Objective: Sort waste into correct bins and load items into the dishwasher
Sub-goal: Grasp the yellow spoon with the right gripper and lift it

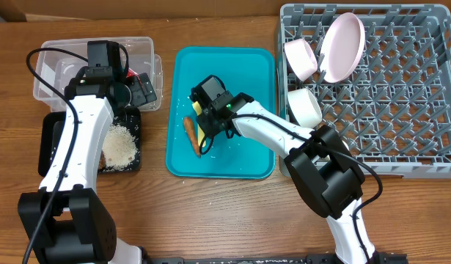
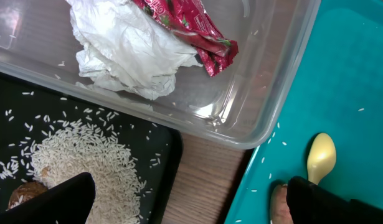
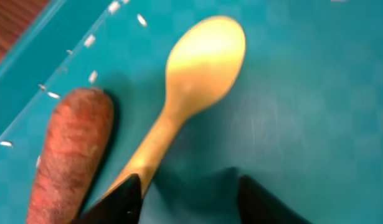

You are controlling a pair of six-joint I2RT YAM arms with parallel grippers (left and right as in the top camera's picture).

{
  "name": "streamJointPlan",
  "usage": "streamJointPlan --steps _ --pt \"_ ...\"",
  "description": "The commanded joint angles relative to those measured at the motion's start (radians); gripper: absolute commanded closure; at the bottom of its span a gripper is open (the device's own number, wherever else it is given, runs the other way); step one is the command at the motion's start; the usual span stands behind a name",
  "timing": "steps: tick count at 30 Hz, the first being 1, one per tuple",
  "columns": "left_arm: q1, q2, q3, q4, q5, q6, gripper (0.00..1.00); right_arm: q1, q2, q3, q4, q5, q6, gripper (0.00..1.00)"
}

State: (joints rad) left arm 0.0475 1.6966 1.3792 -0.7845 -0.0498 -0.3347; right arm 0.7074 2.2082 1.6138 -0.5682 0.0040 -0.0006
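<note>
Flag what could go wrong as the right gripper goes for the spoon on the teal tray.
1. The carrot stick lies right beside the handle of the yellow spoon, so the open right gripper could catch or push it too.
2. The spoon lies flat on the teal tray; its thin handle may slip out of a pinch.

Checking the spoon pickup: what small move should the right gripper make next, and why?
Probably shift the right gripper slightly toward the carrot stick, then close: its jaws are open, and the handle of the yellow spoon lies at one finger rather than midway between them.
</note>
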Motion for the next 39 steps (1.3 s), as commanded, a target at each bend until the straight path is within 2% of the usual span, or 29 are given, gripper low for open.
streamJointPlan --steps 1,10,17,24,28,34,39 --pt "-0.002 -0.019 0.014 0.003 -0.013 -0.006 0.0 0.004 -0.016 -0.002 0.04 -0.005 0.063 0.46" --pt "-0.002 -0.019 0.014 0.003 -0.013 -0.005 0.0 0.004 0.023 -0.003 0.133 -0.003 0.22 0.51" --pt "-0.002 -0.019 0.014 0.003 -0.013 -0.005 0.0 0.004 0.076 -0.002 0.175 0.019 0.245 0.53" --pt "-0.002 -0.019 0.014 0.003 -0.013 -0.005 0.0 -0.006 0.095 -0.003 0.211 0.039 0.328 0.54" --pt "-0.002 -0.019 0.014 0.003 -0.013 -0.005 0.0 -0.006 0.103 -0.003 0.237 0.035 0.399 0.62" --pt "-0.002 -0.019 0.014 0.003 -0.013 -0.006 0.0 -0.007 0.134 -0.003 0.257 -0.002 0.443 0.69" --pt "-0.002 -0.019 0.014 0.003 -0.013 -0.005 0.0 -0.008 0.134 -0.002 0.258 -0.035 0.443 0.91"
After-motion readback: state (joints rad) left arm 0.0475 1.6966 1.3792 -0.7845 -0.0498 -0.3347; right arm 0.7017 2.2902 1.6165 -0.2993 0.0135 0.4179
